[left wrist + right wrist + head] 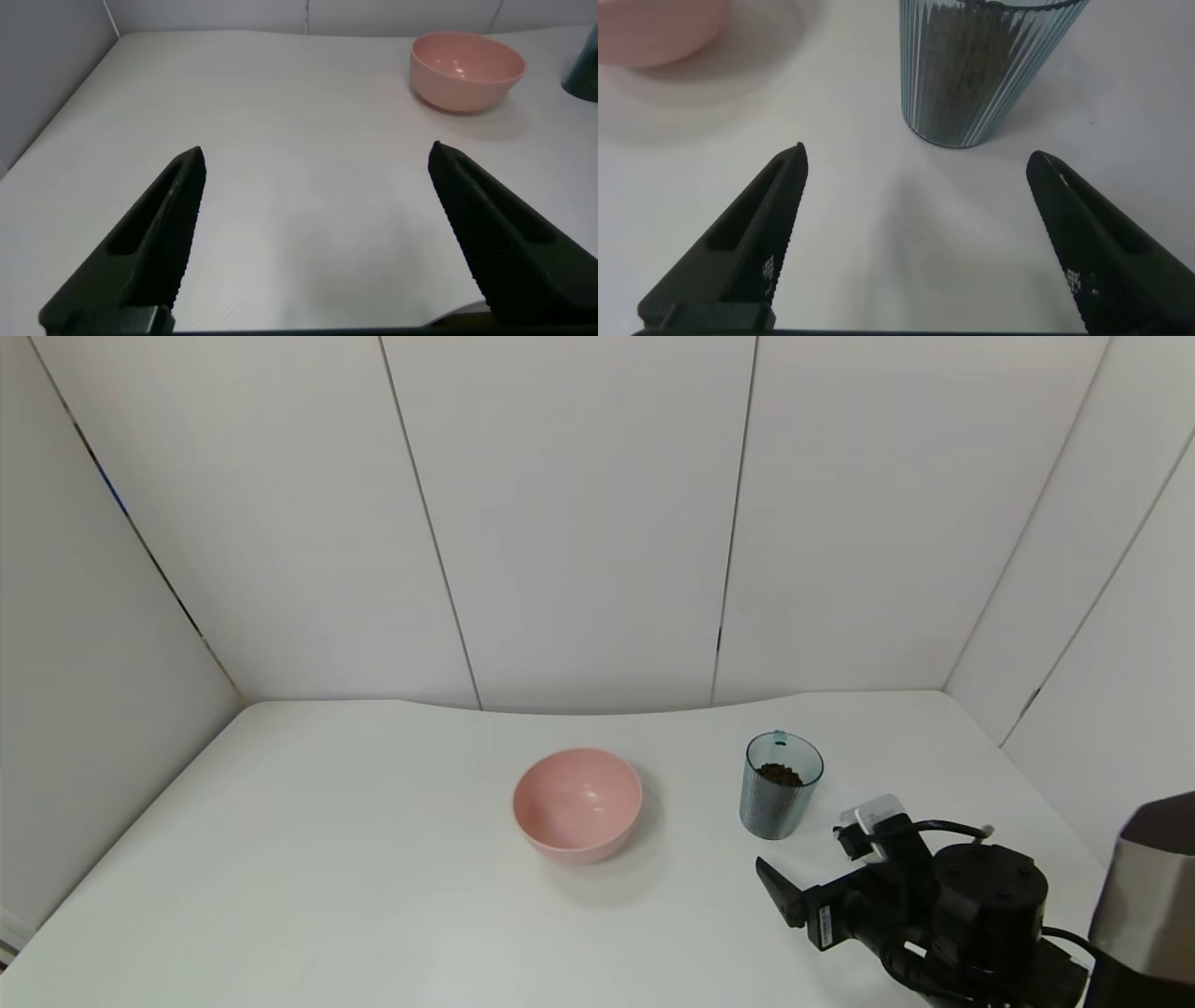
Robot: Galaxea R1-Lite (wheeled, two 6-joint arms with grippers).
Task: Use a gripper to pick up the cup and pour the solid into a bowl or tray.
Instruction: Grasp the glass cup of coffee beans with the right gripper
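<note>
The cup [782, 786] stands upright on the white bench [327, 859], toward the robot's right, with the solid [780, 774] heaped inside it. The pink bowl [577, 805] sits empty, well apart to its left. The right claw [915, 233] hangs low just in front of the cup, spread wide with nothing between its jaws, and the cup sits a little off the centre of the gap. The left claw [318, 233] is also spread and empty, over bare bench far from the bowl, and looks idle.

The likely trouble is in the approach. If the claw goes straight ahead, one jaw may strike the ribbed wall and tip the tall cup, scattering the solid. A grip taken too near the rim could squeeze the thin plastic or let the cup swing while it is carried. A hasty tilt over the low bowl could bounce pieces out.
</note>
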